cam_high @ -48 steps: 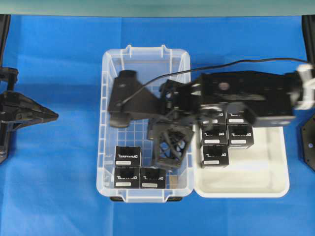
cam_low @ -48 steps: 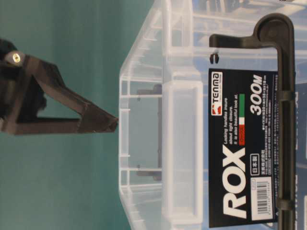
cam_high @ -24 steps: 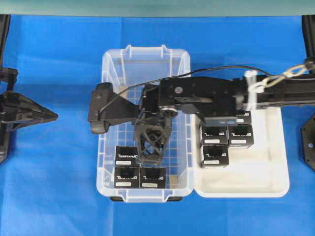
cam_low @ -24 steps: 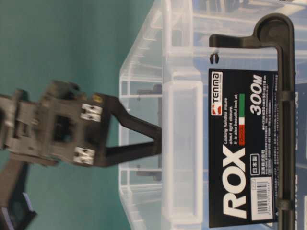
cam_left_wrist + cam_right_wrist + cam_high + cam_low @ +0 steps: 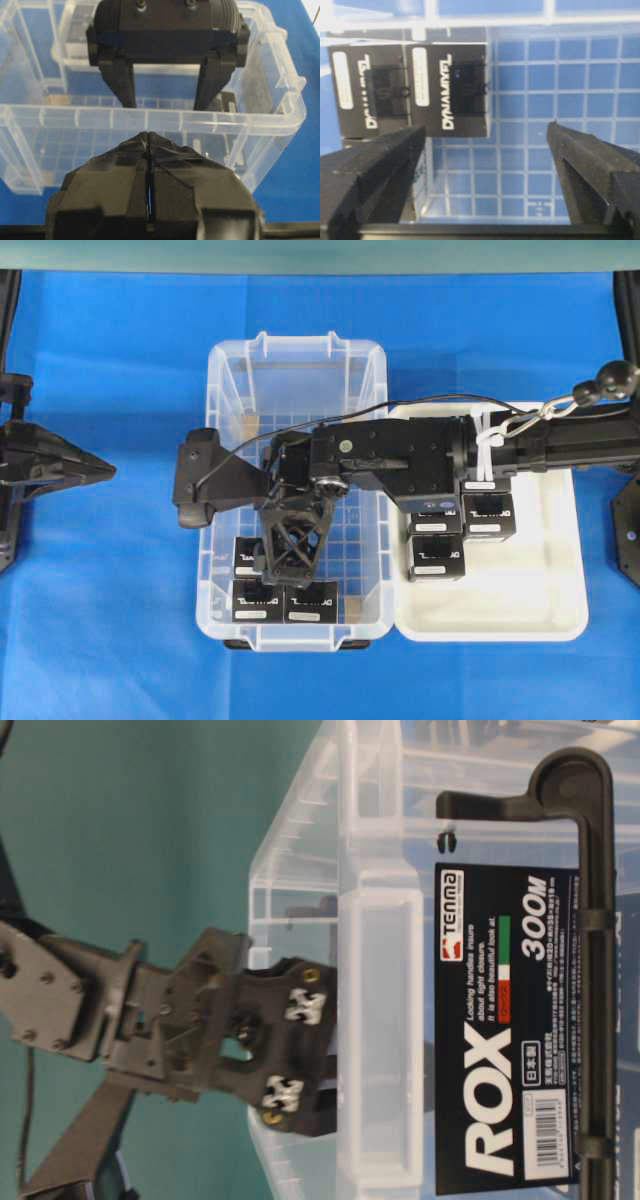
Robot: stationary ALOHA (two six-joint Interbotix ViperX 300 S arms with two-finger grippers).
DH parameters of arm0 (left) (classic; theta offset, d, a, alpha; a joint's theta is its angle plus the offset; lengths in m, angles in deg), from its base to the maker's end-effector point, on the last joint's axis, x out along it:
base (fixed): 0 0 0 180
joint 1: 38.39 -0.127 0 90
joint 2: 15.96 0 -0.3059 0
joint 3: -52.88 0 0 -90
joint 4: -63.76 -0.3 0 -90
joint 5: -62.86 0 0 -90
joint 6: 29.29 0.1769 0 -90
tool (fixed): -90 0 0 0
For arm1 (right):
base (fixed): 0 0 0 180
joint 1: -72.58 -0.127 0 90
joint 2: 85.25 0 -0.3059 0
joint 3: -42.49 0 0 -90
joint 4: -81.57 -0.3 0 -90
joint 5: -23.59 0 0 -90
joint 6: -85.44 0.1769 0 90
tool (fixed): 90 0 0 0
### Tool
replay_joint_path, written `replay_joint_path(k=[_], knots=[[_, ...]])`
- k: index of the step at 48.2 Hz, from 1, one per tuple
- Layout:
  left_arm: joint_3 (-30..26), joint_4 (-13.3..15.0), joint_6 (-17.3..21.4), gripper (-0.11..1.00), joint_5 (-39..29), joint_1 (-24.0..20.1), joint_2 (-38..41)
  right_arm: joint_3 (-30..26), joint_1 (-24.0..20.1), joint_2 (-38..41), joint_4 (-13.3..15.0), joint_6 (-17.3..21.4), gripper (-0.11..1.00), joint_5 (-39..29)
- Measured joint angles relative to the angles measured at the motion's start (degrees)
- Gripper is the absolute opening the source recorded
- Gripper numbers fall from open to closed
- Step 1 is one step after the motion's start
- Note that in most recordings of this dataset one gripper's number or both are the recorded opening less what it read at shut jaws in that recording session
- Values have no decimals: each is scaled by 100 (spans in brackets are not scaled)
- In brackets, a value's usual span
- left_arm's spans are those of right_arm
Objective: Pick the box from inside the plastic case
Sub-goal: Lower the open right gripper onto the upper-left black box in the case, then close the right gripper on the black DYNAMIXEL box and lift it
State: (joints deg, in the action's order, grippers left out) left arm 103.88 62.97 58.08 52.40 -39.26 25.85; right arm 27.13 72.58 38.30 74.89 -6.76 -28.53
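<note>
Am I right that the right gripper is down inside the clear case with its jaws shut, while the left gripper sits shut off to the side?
Not quite. The right gripper is inside the plastic case, but its jaws stand wide open with nothing between them, as the right wrist view shows. The left gripper is indeed shut, off to the side.

arms (image 5: 400,455) — matte black | cable (image 5: 300,425) — black | zip ties (image 5: 492,440) — white

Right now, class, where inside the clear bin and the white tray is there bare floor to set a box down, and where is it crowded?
Free: the large clear plastic case, its far half bare. The shallow white tray, its near strip. Crowded: the case's near-left corner, where small black boxes sit under the open right end effector.
</note>
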Motion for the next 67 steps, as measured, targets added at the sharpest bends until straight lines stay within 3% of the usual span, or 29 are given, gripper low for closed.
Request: replay_joint_path(k=[44, 67], knots=[[0, -9, -9, -6, -114, -185, -114, 70, -193, 369, -35, -343, 99, 694], [0, -9, -9, -6, -158, -185, -114, 325, 167, 483, -35, -439, 99, 1020]])
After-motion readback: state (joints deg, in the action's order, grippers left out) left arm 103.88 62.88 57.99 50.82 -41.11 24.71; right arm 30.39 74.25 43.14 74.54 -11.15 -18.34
